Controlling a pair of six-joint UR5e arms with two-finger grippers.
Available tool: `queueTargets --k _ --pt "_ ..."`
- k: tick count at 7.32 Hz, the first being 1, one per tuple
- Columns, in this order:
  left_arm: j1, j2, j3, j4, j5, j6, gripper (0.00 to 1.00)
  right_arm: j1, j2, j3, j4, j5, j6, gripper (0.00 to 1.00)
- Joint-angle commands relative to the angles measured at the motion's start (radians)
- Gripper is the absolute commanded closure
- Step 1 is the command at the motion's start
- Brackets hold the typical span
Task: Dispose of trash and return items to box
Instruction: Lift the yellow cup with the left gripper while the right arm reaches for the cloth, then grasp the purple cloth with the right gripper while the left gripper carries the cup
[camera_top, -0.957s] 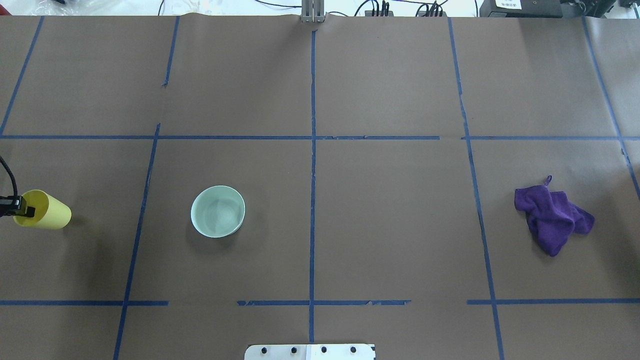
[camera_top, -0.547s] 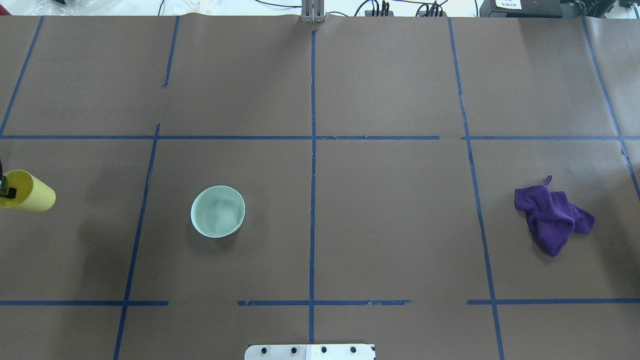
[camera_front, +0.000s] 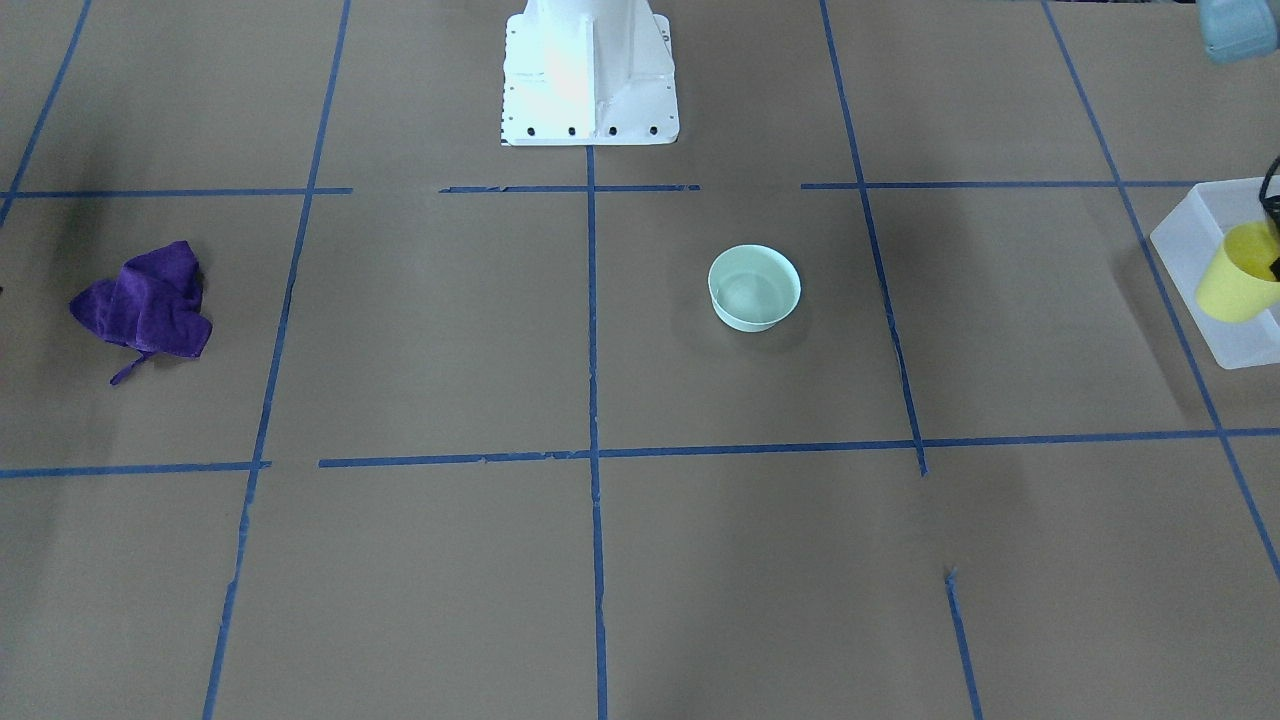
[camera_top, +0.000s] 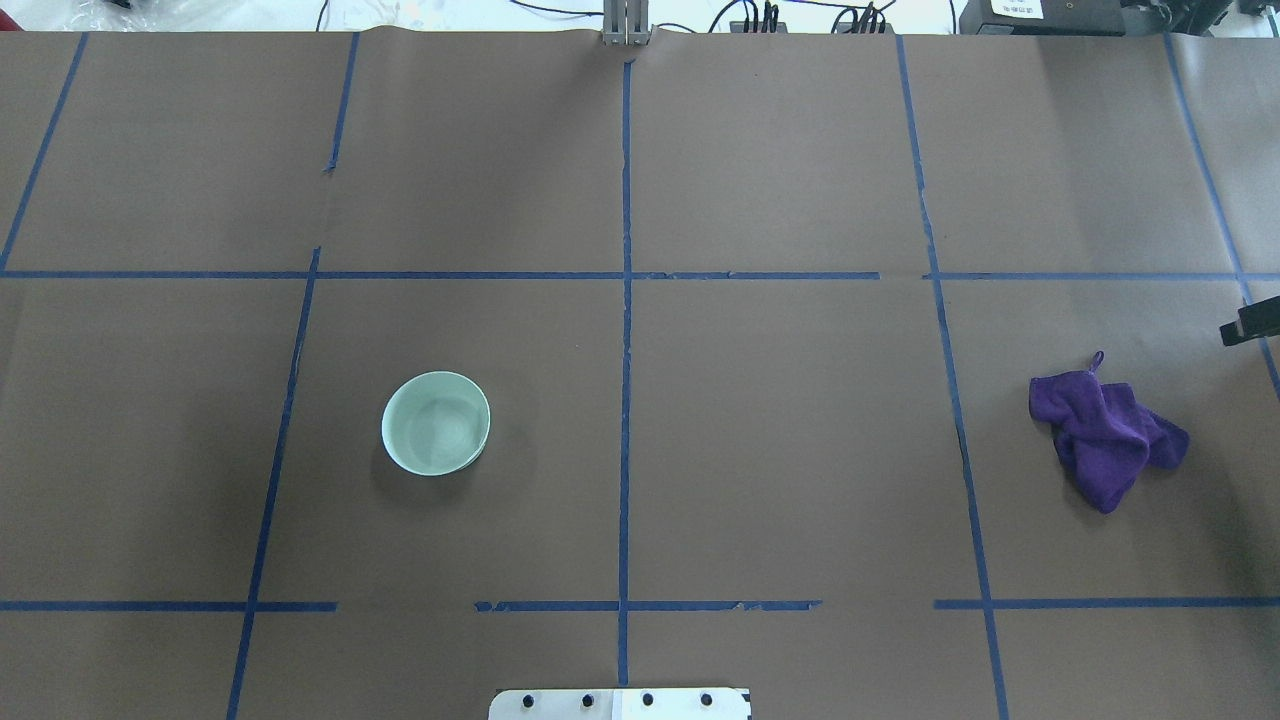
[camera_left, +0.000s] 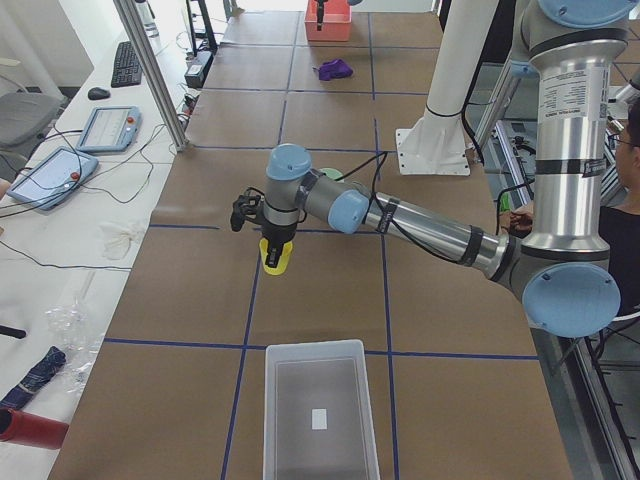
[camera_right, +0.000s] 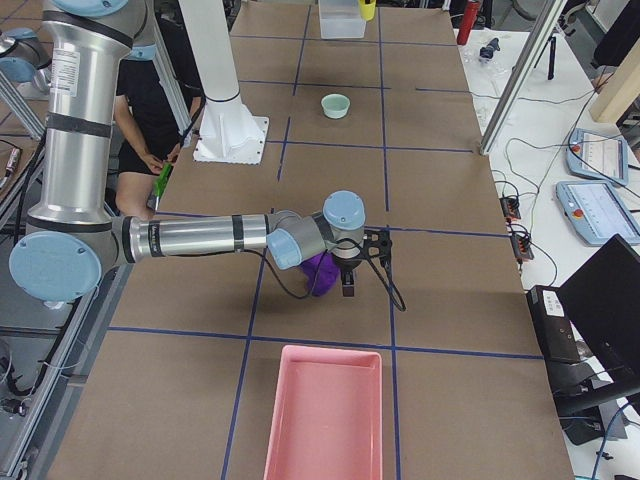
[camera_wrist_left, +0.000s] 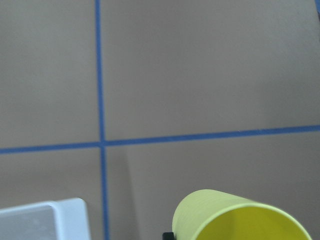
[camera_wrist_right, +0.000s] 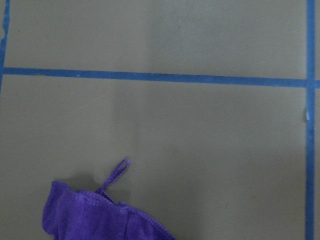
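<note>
**The left gripper held the cup short of the box.**

Seen from the table's left end, the box (camera_left: 300, 395) lay nearest, at about 6 o'clock from the cup (camera_left: 275, 257). The cup hung above the table, base down and slightly tilted. The left gripper (camera_left: 270, 238) pinched its rim, with one finger inside the mouth. In the left wrist view only a corner of the box showed, at 8 o'clock from the cup. The cup was therefore judged not yet over the opening, and the coming move would call for a carry toward 6 o'clock before release. Farther on, the bowl (camera_top: 436, 423) stood upright on the table, nearer the left arm than the right. Farthest, the right gripper (camera_right: 348, 285) hovered close by the cloth (camera_top: 1105, 432); whether its fingers were spread or pressed together could not be told.
</note>
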Motion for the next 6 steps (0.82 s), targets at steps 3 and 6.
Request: queueTargets --k 3,6 --pt "-0.182 -0.084 0.089 0.105 0.058 0.298 1.00 -0.259 -0.039 0.006 0.162 -0.106 0.185 0.00" --pt "-0.260 -0.090 0.164 0.096 0.058 0.404 1.00 -0.413 -0.036 0.011 0.162 -0.219 0.262 0.00"
